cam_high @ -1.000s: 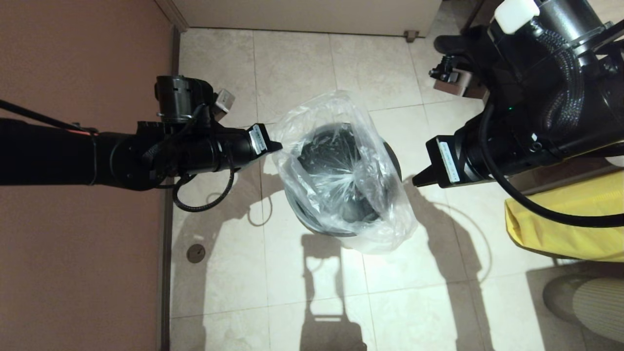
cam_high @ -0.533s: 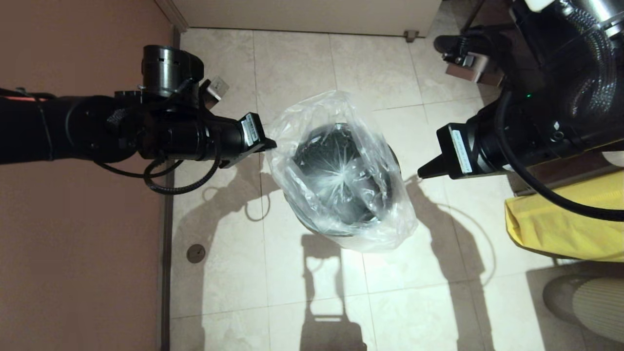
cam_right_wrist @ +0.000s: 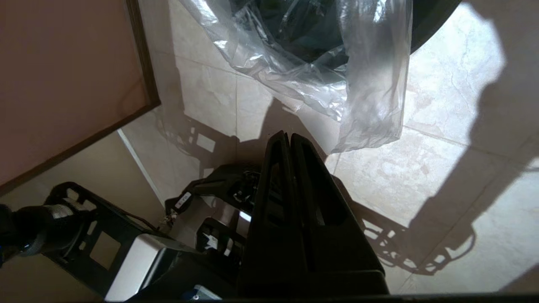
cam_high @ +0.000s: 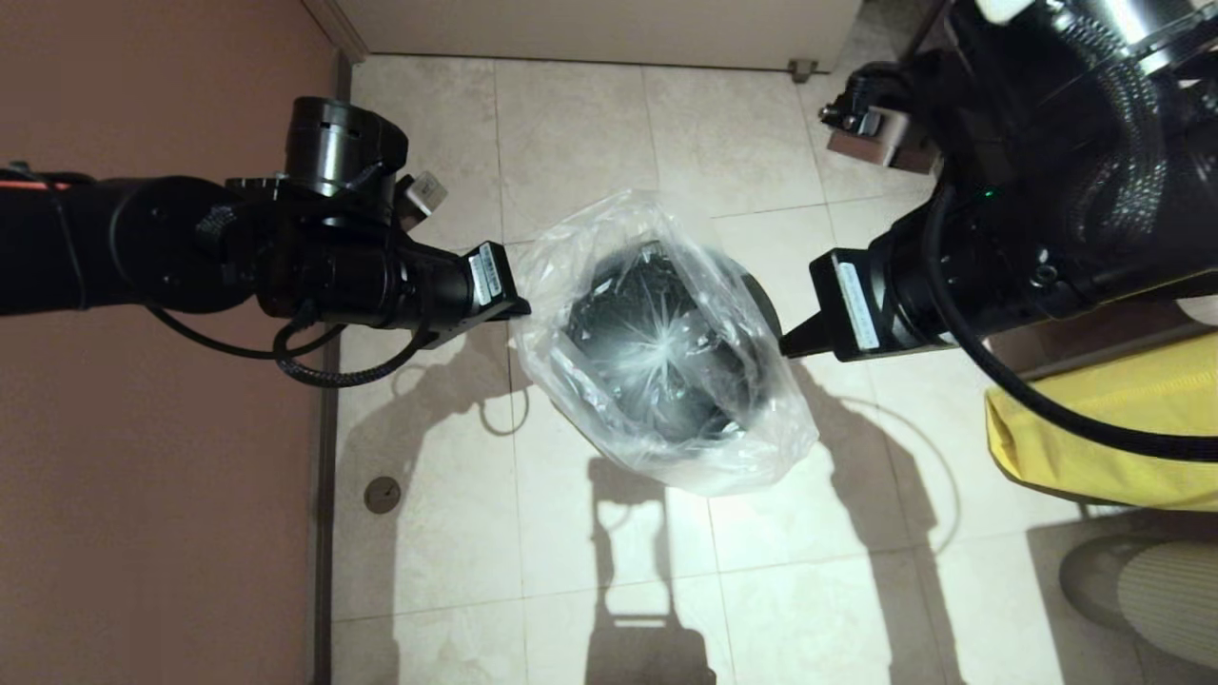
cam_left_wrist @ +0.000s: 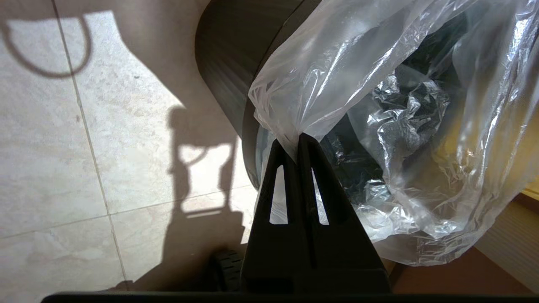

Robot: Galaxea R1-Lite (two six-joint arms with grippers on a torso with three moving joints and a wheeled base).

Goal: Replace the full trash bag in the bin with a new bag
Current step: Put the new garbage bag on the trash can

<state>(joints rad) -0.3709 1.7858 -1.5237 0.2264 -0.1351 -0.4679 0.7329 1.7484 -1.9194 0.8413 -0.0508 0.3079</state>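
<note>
Pinched tight together, the two black fingers [cam_left_wrist: 313,176] of the left gripper [cam_left_wrist: 297,139] clamp a gathered fold of the thin, crinkly, see-through colourless plastic bag [cam_high: 666,352] at its open edge, with the film bunched between the tips in the left wrist view. That gripper [cam_high: 521,306] sits at the left side of the round dark grey plastic waste bin [cam_high: 761,295] in the head view, its arm reaching in from the reddish-brown wall [cam_high: 152,495]. On the other side, the right gripper [cam_right_wrist: 289,135] has its fingers [cam_right_wrist: 311,198] pressed shut against each other with nothing between them; its tips hang over the pale floor tiles [cam_right_wrist: 421,176] just beside the loose hanging edge of the bag [cam_right_wrist: 370,105], apart from it. Seen from the head camera, this gripper [cam_high: 788,348] points at the right side of the bin, close to the bag's film. The bag stands in the mouth of the bin, its star-gathered bottom seal showing white against the glossy black inside, while its upper edge billows out over the rim and droops down the near side toward the floor. From the left wrist, the ribbed dark bin wall [cam_left_wrist: 227,63] rises beside the clamped fold. An opaque yellow sack [cam_high: 1104,428] lies on the floor to the robot's right, well apart from the bin.
</note>
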